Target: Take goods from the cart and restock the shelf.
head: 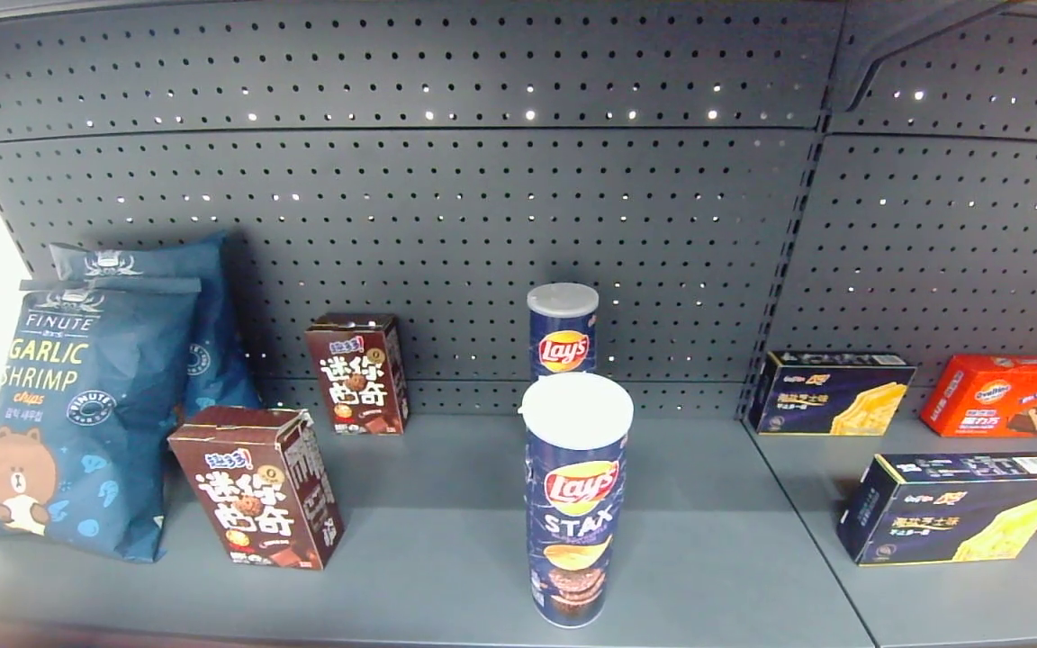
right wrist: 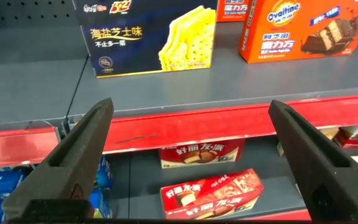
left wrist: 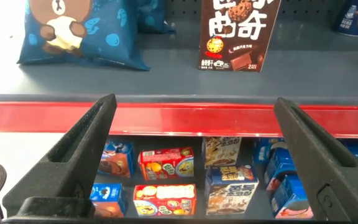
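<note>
Your left pincer (left wrist: 195,102) stands apart, empty, before the brown cookie box (left wrist: 238,31); your right pincer (right wrist: 191,104), likewise apart, faces the navy cracker box (right wrist: 148,37).

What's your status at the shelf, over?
Left hand and right hand open, empty, facing shelf. Chip cans, cookie boxes, snack bags stocked there. Nothing blocking either hand.

Two bags (head: 77,423), two brown boxes (head: 257,486), two cans (head: 575,504), two navy boxes (head: 951,508) (also two orange boxes (head: 1005,396))
</note>
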